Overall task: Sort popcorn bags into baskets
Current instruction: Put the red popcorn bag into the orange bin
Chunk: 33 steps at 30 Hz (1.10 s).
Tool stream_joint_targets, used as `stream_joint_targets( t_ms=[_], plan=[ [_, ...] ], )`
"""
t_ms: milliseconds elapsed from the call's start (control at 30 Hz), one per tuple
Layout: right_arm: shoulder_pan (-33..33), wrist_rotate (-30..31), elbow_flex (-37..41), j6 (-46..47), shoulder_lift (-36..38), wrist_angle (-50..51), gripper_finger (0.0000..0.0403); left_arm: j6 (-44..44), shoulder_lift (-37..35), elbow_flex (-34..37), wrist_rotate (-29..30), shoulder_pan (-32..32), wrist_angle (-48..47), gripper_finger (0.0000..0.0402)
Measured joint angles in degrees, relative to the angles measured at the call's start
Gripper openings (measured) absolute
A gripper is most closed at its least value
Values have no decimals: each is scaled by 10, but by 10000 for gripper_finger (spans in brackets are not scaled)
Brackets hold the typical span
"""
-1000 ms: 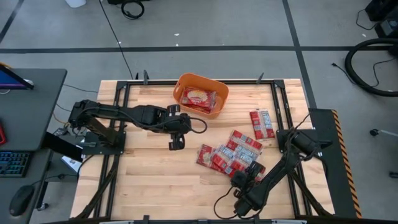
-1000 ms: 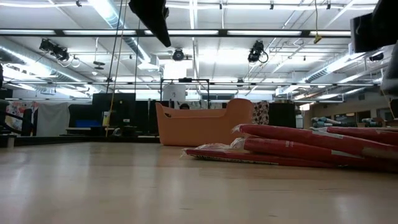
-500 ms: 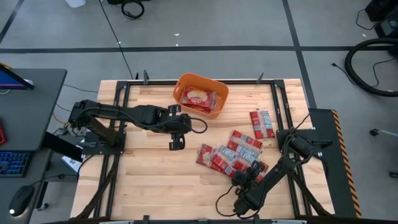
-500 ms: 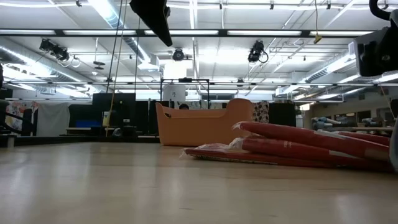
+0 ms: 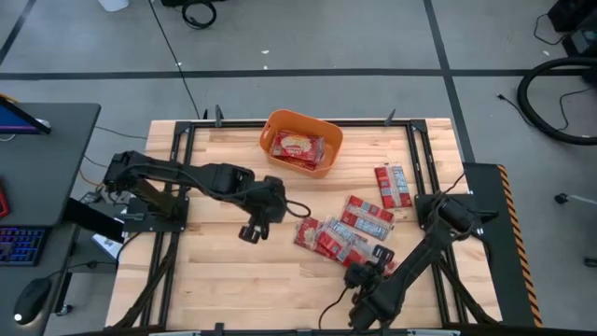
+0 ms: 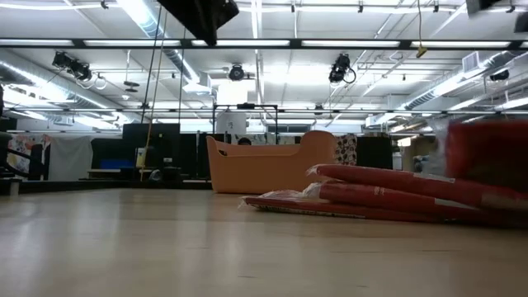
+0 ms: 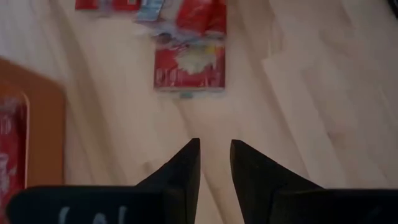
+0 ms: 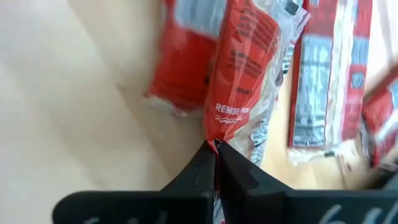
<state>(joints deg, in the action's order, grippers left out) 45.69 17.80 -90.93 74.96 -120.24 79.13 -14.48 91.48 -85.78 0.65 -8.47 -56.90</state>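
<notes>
Right tool [image 8: 214, 148], low at the near edge of the pale slatted wooden worktop [image 5: 215, 271], is pinched shut on the edge of one small flat red popcorn bag [image 8: 239, 93]; the bag hangs clear of the pile and shows as a red blur at the right of the low view. Half a sec ago this tool sat a little farther in, among the packets. Judgement: a pick has just been made, and the carry to the tub comes next.

Left tool [image 5: 250, 231] has swung nearer and towards the pile vs. a sec ago. Its fingers [image 7: 186, 165] stand slightly apart w/ nothing between them, aimed at the nearest red packet [image 7: 188, 62]. Likely approach for its own pick.

Count, approx.: one orange rounded-rectangular plastic tub [image 5: 326, 149] at the far side of the worktop, w/ at least one red bag [image 5: 297, 147] lying flat inside. One red-and-pale packet [image 5: 393, 186] lies apart to the right, well clear of the tub. The main heap [image 5: 340, 233] between the arms overlaps too much for an exact tally: roughly four, maybe five, incl. the one being lifted. Most of the sorting is not yet done.
</notes>
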Motion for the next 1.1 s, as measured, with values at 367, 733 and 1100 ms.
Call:
stream_joint_targets(
  t_ms=[367,733,1100],
  plan=[
    [3,23,-29,-95,82,-73,5,-41,62,0,-174,-5,124,120],
    [0,20,-28,-171,165,-120,3,-42,95,0,-168,-31,255,185],
    [-27,17,-28,-241,248,-146,3,-41,95,0,-119,-43,381,260]
  ],
)
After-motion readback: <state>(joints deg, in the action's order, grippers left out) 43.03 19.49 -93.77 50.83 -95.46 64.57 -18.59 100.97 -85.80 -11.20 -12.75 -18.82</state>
